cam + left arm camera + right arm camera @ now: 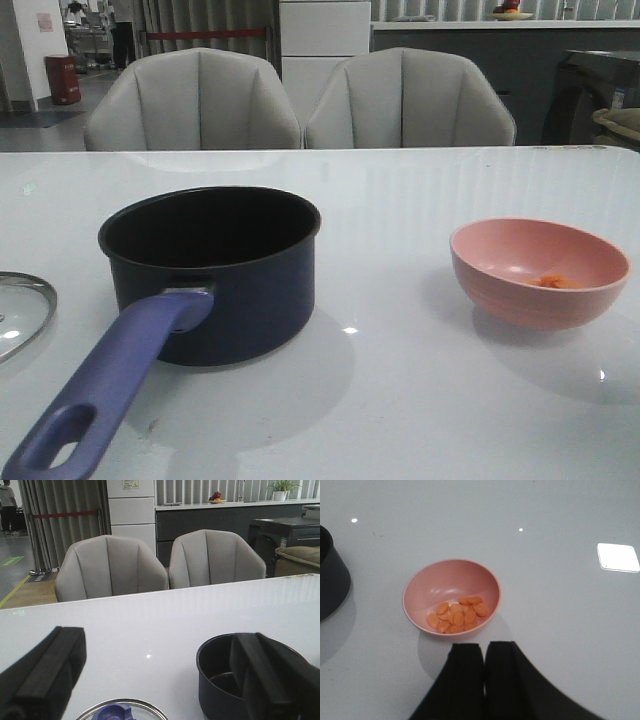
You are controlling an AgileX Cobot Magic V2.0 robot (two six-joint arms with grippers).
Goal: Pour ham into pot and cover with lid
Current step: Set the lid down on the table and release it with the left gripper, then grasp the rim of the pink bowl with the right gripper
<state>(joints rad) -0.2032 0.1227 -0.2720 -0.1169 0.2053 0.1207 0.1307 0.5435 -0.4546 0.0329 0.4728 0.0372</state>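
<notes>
Front view, left to right: lid (pixel 22 312) flat at the table's (pixel 400 400) left edge, glass so likely fragile and slick, best taken by its blue knob (pixel 113 714); pot (pixel 212 270) left of centre, handle (pixel 105 388) toward the robot, looks heavy and stiff; pink bowl (pixel 538 272) on the right with the ham (pixel 457 614) inside, small loose pieces, bowl probably light, grip at the rim. Left gripper (pixel 155 680) spread wide above lid and pot, right gripper (pixel 483 652) mostly closed, in the air short of the bowl. No readable brands or writing.
</notes>
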